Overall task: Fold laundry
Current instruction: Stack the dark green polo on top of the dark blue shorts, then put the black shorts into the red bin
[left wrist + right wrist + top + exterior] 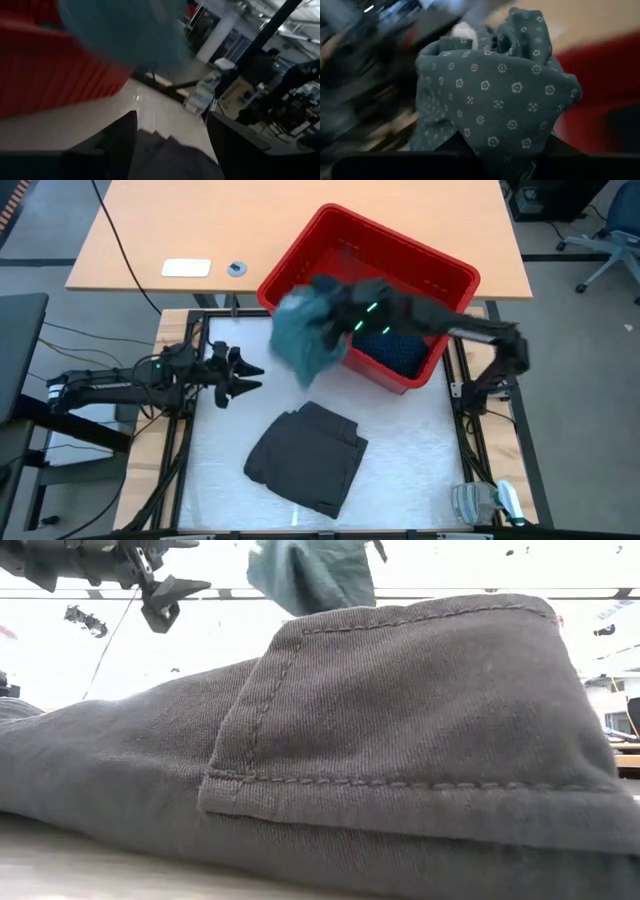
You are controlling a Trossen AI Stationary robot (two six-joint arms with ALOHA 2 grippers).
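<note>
High view, item one: teal-green dotted shirt (305, 338), soft thin cloth, bunched and hanging from the right gripper (338, 312), which is clamped on a gathered fold of it. The bundle droops below and to the side of that claw, over the near-left rim of the red basket (300, 255), clear of the table (420, 450). Right wrist view shows the same cloth (495, 110) piled directly ahead of the fingers, small pale flower print. Judged light, limp and non-slippery; it will sag from any single pinch, so a second hold at a collar or hem edge, well apart from the present grip, should spread it.

Item two: charcoal grey garment (305, 457), already folded, lying flat on the table below and nearer than the right claw. Low view shows heavier ribbed weave with stitched hem (400, 785); judged thicker, holds a crease.

Item three: navy dotted piece (400, 352), in the basket, beneath the right arm.

Item four: left gripper (245, 375), fingers spread apart, empty, hovering above the table; the shirt hangs just ahead of it, the grey garment below and ahead.
</note>
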